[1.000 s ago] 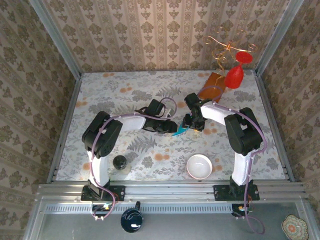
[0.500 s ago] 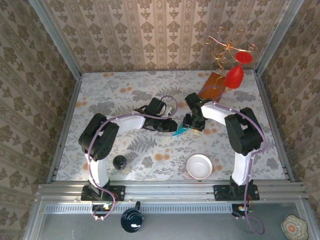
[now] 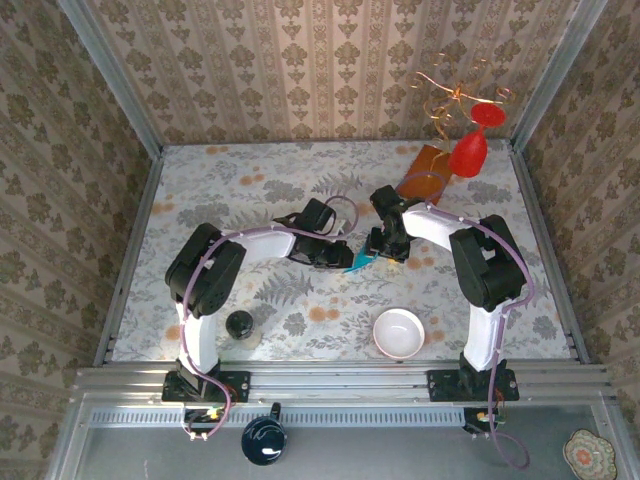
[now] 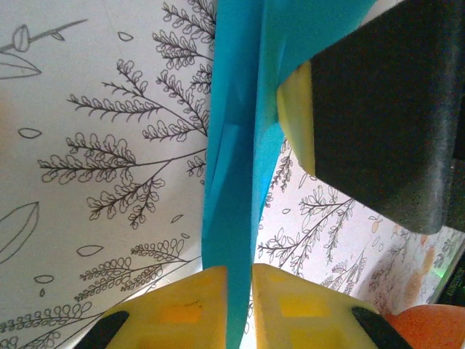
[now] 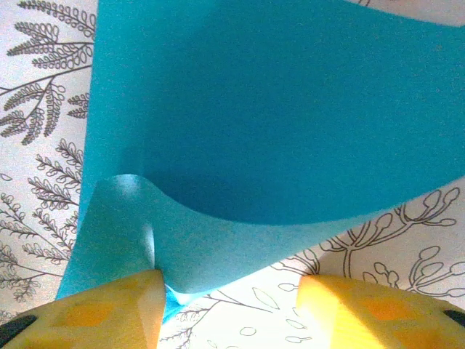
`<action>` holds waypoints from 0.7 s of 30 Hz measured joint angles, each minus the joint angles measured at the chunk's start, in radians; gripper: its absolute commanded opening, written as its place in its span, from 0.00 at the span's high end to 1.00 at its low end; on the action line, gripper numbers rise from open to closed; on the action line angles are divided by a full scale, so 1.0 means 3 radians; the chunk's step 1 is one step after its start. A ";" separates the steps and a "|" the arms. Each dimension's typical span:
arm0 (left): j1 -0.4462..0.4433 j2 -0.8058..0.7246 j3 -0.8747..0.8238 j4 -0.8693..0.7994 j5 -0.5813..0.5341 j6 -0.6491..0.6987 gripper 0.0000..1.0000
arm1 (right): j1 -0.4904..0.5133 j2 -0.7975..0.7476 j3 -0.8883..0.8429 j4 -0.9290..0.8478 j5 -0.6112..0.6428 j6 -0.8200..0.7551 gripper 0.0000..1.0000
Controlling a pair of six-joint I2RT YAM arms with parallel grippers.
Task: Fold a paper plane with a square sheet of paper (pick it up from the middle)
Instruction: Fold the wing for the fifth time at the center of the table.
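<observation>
The teal-blue paper sheet (image 3: 360, 261) is curled over on the floral table mid-table, between the two arms. My left gripper (image 3: 345, 258) is closing on it. In the left wrist view the yellow fingertips (image 4: 189, 302) are closing on the standing folded sheet (image 4: 234, 174) at the gripper's centre (image 4: 240, 283). My right gripper (image 3: 385, 250) is at the paper's other side, and its black finger with a yellow pad (image 4: 296, 123) touches the sheet. In the right wrist view the sheet (image 5: 276, 109) curls over the open gripper (image 5: 229, 302), brushing the left fingertip (image 5: 109, 305).
A white bowl (image 3: 399, 332) sits near the front right. A small black round object (image 3: 239, 324) stands by the left arm's base. At the back right are an orange-brown board (image 3: 425, 172) and a red glass-shaped ornament (image 3: 470, 150) with copper wire. Patterned walls enclose the table.
My left gripper has shifted slightly toward the near right, closer to the right gripper, closing on the paper. The right arm has hardly moved.
</observation>
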 measured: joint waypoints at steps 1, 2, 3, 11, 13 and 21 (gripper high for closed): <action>-0.0001 0.0000 0.0004 -0.0008 -0.0001 0.0006 0.85 | 0.0000 0.0000 0.0000 0.0000 0.0000 0.0000 0.43; -0.0006 0.0000 0.0005 -0.0010 -0.0003 0.0010 0.86 | 0.0000 0.0000 0.0000 0.0000 0.0000 0.0000 0.43; -0.0011 0.0001 0.0005 -0.0015 -0.0003 0.0014 0.86 | 0.0000 0.0000 0.0000 0.0000 0.0000 0.0000 0.43; -0.0025 0.0013 0.0010 -0.0051 -0.0085 0.0036 0.87 | -0.0004 -0.0008 -0.0010 0.0009 -0.0010 0.0000 0.43; -0.0031 0.0037 0.0015 -0.0070 -0.0114 0.0046 0.87 | -0.0006 -0.0009 -0.0019 0.0018 -0.0013 0.0000 0.43; -0.0088 0.0111 0.0015 -0.0109 -0.0215 0.0070 0.87 | -0.0013 -0.0009 -0.0019 0.0018 -0.0023 0.0000 0.43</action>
